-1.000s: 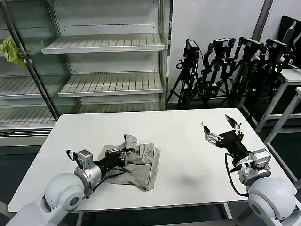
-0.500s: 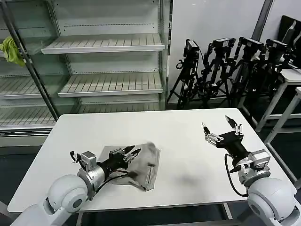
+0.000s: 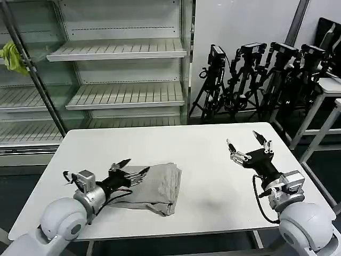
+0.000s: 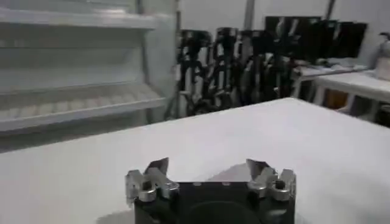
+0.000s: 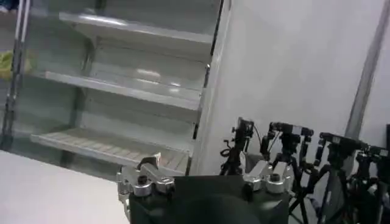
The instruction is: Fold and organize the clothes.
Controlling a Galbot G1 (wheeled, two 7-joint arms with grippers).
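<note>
A light grey T-shirt [image 3: 158, 185], one of the clothes, lies folded into a flat bundle on the white table [image 3: 202, 160], left of centre near the front edge. My left gripper [image 3: 131, 167] hovers open at the bundle's left edge, its fingertips over the cloth and holding nothing. In the left wrist view the left gripper [image 4: 208, 168] shows both fingers spread wide above the bare tabletop. My right gripper [image 3: 248, 146] stands open and raised over the table's right side, well clear of the shirt. In the right wrist view the right gripper [image 5: 204, 168] is empty and faces the shelves.
Empty white shelving [image 3: 120, 50] stands behind the table, with a yellow-green rag [image 3: 11, 56] hanging at its far left. Black tripods [image 3: 256, 74] crowd the back right, and another white table [image 3: 330, 88] sits at the right edge.
My left gripper let go of the raised fold of the shirt, which dropped flat into a neater bundle. The left arm drew back to the left. The right gripper barely moved.
</note>
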